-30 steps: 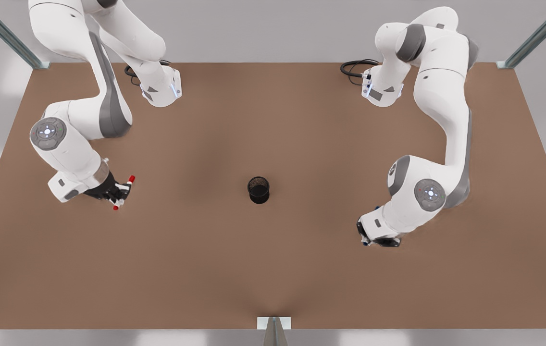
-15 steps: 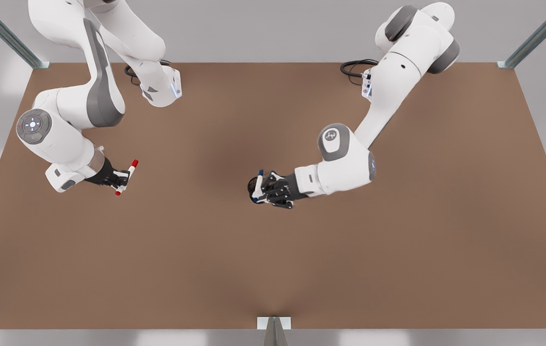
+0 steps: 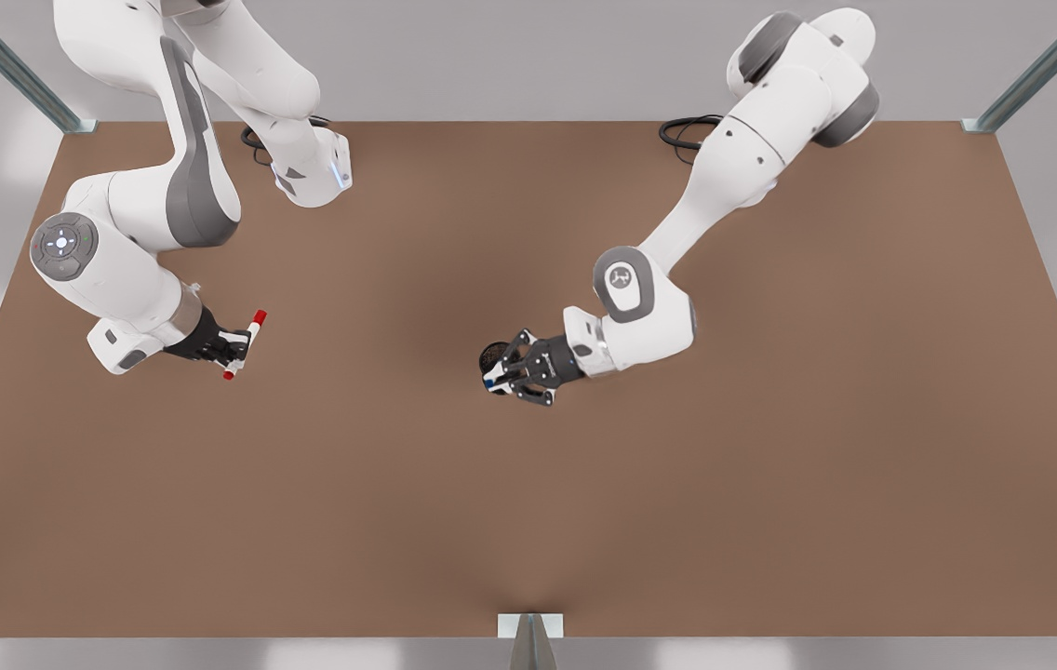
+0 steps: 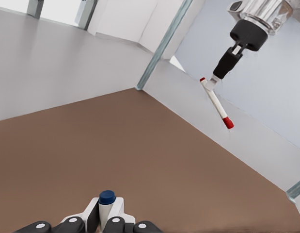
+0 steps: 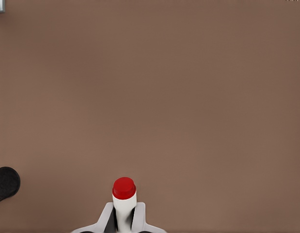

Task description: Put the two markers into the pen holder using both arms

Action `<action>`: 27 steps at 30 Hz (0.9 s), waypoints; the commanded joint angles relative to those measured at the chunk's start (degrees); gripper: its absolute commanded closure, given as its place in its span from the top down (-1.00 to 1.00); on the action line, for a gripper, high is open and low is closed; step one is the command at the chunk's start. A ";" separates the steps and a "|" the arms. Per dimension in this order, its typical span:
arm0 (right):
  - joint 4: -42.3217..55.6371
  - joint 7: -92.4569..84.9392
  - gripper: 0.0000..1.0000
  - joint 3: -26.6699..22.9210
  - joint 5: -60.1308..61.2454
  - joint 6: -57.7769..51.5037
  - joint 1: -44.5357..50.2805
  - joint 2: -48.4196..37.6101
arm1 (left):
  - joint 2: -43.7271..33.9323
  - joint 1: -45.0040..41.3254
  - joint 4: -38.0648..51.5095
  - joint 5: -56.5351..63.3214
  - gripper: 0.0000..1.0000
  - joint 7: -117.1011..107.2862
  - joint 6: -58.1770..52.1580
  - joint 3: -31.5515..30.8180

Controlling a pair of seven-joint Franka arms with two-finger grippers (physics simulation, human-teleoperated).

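The blue-capped marker (image 3: 489, 381) is held in my left gripper (image 3: 501, 374), which is shut on it right over the black mesh pen holder (image 3: 492, 355) at the table's middle; the gripper hides most of the cup. The left wrist view shows that blue-capped marker (image 4: 107, 198) standing between the left gripper's (image 4: 107, 217) fingers. On the front view's left, my right gripper (image 3: 239, 350) is shut on the red-capped marker (image 3: 246, 341), held above the table. The red-capped marker (image 5: 124, 190) rises from the right gripper (image 5: 124, 219), with the pen holder (image 5: 5, 183) far off.
The brown table (image 3: 528, 521) is bare around the pen holder. Both arm bases and black cables (image 3: 689, 130) sit at its far edge. Metal frame posts (image 3: 1040, 65) stand at the far corners, and a bracket (image 3: 530, 625) at the near edge.
The left arm swung from the front view's right to the pen holder carrying the blue-capped marker, then turned it down over the cup. The right gripper lifted the red-capped marker slightly.
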 commanded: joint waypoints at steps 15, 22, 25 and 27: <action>0.29 -1.40 -0.51 0.10 -0.55 0.57 0.02 0.30 | 1.51 -3.35 -3.27 -7.50 -0.57 49.47 4.21 0.02; 0.29 -2.20 -0.51 -0.08 -0.46 0.84 0.02 0.30 | 2.21 -4.14 -3.97 -10.67 -0.57 54.21 4.22 0.02; 0.29 -2.20 -0.51 -0.08 -0.46 0.84 0.02 0.30 | 3.09 -4.14 -3.89 -11.20 -0.57 56.42 4.22 -0.07; 0.29 -2.11 -0.51 0.01 -0.46 0.84 0.02 0.30 | 3.35 -4.23 -3.89 -11.11 0.58 56.50 4.04 -0.07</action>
